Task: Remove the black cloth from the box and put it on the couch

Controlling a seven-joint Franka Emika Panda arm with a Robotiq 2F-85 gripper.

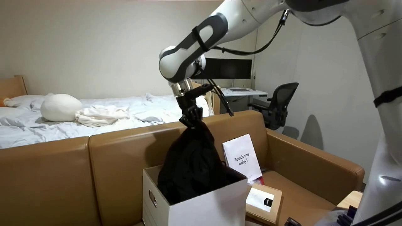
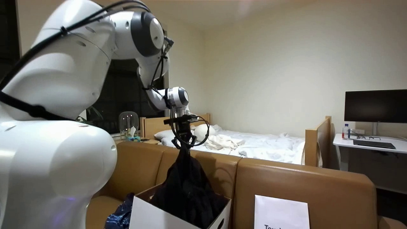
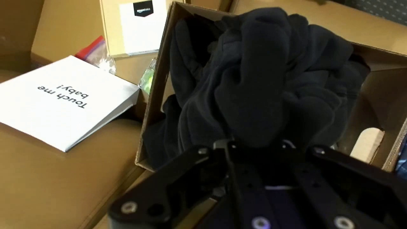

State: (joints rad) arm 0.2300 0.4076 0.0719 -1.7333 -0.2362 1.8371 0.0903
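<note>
Rumpled bed, dark monitor above white desk, black chair.

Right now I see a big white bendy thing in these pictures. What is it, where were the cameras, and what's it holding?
The bendy thing is a robot arm. Two pictures come from cameras standing away from it, looking at the room. The third comes from a camera on its wrist, so you see its dark fingers up close. They are pinching the top of a black cloth, while the cloth's lower part is inside a white box on a brown couch. Also on the couch are a white packet saying "Touch me baby!" and a flat tan box.
</note>
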